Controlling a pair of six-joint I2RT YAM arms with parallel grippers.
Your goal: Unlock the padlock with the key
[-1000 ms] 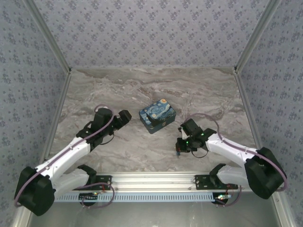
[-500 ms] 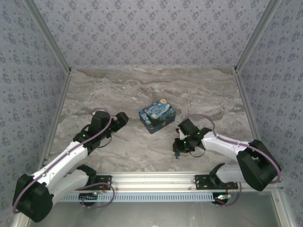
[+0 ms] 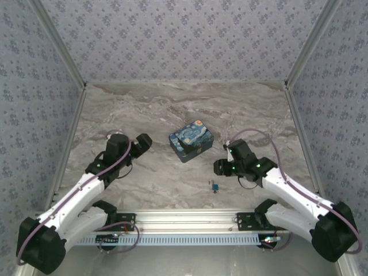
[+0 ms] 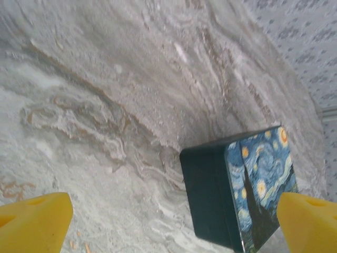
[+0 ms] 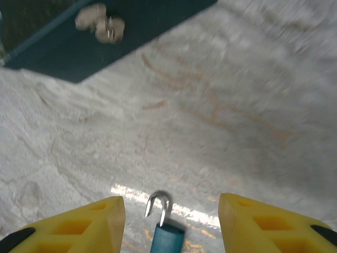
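Note:
The tiny teal padlock (image 3: pixel 214 187) lies on the marble table near the front edge. In the right wrist view the padlock (image 5: pixel 166 238) shows at the bottom edge. Its metal shackle (image 5: pixel 159 206) is a hook with one end free. My right gripper (image 3: pixel 220 167) hangs above and behind it. The right gripper (image 5: pixel 169 203) is open, its yellow fingers (image 5: pixel 79 224) well apart from the padlock on either side. My left gripper (image 3: pixel 144 141) is wide open, left of the painted box. The left gripper (image 4: pixel 172 204) holds nothing. The key is hidden or too small to make out.
A blue-and-yellow swirl-painted box (image 3: pixel 191 140) stands mid-table between the arms. Its dark side and lid (image 4: pixel 247 190) sit close ahead of the left fingers. In the right wrist view the box side (image 5: pixel 63 52) carries a small metal latch (image 5: pixel 100 26). Patterned walls enclose the table.
My right gripper has opened and pulled up and back to the right, leaving the padlock on the table. The left arm has drawn back slightly to the left.

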